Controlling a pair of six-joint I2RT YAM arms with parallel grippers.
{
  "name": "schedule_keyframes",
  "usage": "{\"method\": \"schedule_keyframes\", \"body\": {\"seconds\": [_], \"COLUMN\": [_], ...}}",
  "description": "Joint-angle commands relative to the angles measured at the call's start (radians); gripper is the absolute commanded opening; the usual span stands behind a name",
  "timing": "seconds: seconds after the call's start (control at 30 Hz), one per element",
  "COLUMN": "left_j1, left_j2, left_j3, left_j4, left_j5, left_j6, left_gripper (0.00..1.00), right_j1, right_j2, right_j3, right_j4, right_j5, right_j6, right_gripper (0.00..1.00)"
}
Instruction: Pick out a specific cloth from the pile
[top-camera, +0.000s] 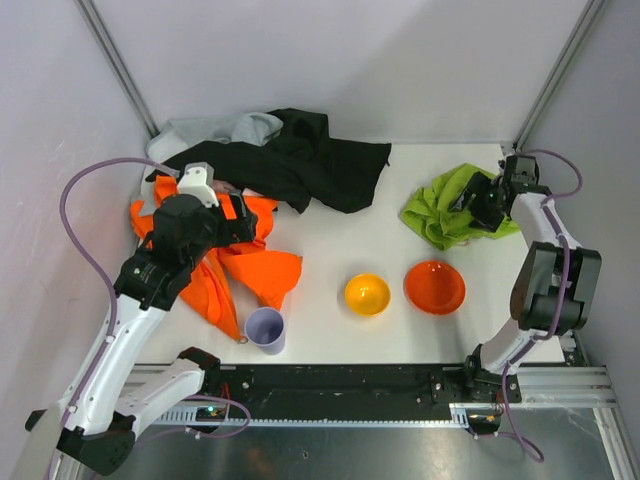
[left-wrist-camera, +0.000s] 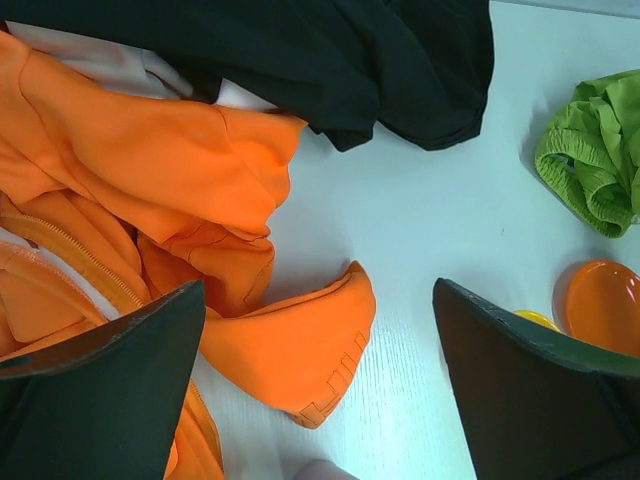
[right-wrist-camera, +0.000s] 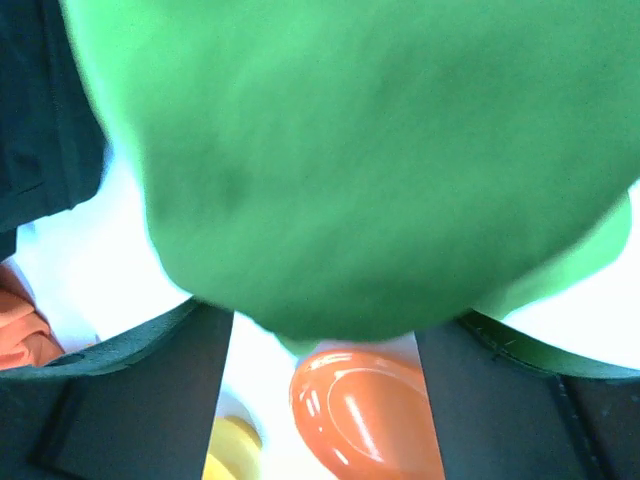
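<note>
The cloth (top-camera: 435, 215) is set well apart from the pile (top-camera: 310, 165), singled out between parted jaws of the right gripper (top-camera: 478, 206) (left gripper (left-wrist-camera: 318, 290) likewise spread).

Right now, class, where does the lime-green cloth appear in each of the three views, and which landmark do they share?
Top external: the cloth lies at the right, beyond the orange bowl.
Left wrist: cloth at the upper right edge, above the orange bowl.
Right wrist: cloth fills the upper picture, blurred, above the orange bowl.
Shared landmark: the orange bowl.
</note>
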Motion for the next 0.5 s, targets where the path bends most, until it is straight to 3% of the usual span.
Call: {"method": "schedule_keyframes", "body": {"seconds": [0.0, 0.27, 0.47], "left_j1": [-0.004, -0.004, -0.004], "left_j2": [-0.022, -0.045, -0.06], "left_j3": [-0.017, -0.06, -0.109], "left_j4": [0.027, 0.027, 0.028], "left_j5": [0.008, 0.011, 0.013], "left_j6": [-0.02, -0.027, -0.029], "left_gripper": [1.0, 1.0, 1.0], "right_j1": [0.009, 0.063, 0.155], "right_j2": [-0.12, -0.317, -0.446], "right_j3": [0.0, -0.006, -0.042], "right_j4": [-0.051, -0.113, -0.1], "right_j5": [0.019, 0.025, 0.018], "right_j6": [-0.014, -0.014, 0.007], "right_gripper": [0.79, 0.97, 0.99]}}
